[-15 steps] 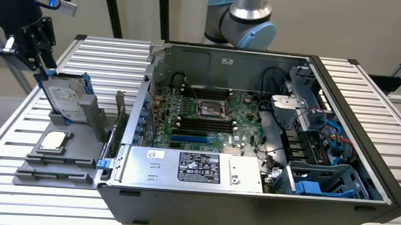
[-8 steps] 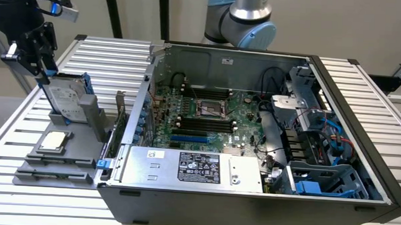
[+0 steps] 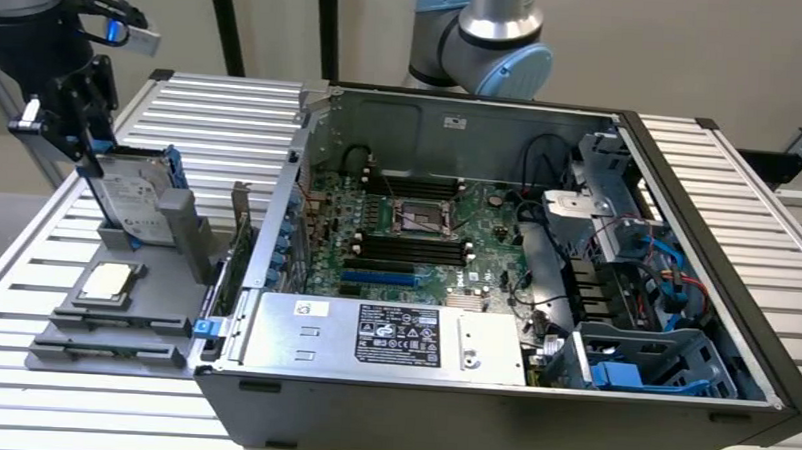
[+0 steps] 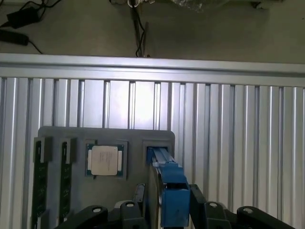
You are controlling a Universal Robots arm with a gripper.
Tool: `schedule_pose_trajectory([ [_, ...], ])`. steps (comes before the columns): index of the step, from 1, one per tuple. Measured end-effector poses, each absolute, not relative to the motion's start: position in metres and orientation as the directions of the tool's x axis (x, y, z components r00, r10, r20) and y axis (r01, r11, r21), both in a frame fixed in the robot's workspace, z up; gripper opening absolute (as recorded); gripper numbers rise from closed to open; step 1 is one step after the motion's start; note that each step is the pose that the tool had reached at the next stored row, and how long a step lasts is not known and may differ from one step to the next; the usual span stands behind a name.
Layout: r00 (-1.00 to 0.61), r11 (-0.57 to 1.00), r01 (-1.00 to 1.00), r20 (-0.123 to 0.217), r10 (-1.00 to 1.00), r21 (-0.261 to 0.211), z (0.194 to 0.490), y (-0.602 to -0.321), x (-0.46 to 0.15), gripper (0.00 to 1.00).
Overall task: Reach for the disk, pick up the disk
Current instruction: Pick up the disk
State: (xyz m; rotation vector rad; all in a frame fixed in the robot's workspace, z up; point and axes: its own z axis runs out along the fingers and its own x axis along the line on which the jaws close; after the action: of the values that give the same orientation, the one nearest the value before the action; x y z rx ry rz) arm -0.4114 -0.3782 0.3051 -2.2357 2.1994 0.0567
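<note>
The disk [image 3: 135, 201] stands upright on edge in a slot of a grey holder [image 3: 172, 267] at the exterior view's left. It is silver-grey with a white label and a blue carrier. My black gripper [image 3: 71, 133] hangs over its upper end, open. In the wrist view I see the disk [image 4: 169, 183] edge-on, its blue carrier rising between the two black fingers [image 4: 202, 212]. The jaws stand one on each side of it. A narrow gap shows on at least one side.
A square silver processor chip [image 4: 105, 160] lies in the holder beside the disk, next to memory sticks [image 4: 40, 191] in slots. The open computer case [image 3: 508, 239], with a silver power supply box [image 3: 384, 334], stands close by on the exterior view's right, on the slatted metal table [image 3: 26, 262].
</note>
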Motion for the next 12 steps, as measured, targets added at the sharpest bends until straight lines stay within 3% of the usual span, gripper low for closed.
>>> schedule_pose_trajectory([
  [12, 0.015, -0.015, -1.0, -0.03, -0.999, 0.022, 0.2965, -0.3784, -0.4114, 0.48],
])
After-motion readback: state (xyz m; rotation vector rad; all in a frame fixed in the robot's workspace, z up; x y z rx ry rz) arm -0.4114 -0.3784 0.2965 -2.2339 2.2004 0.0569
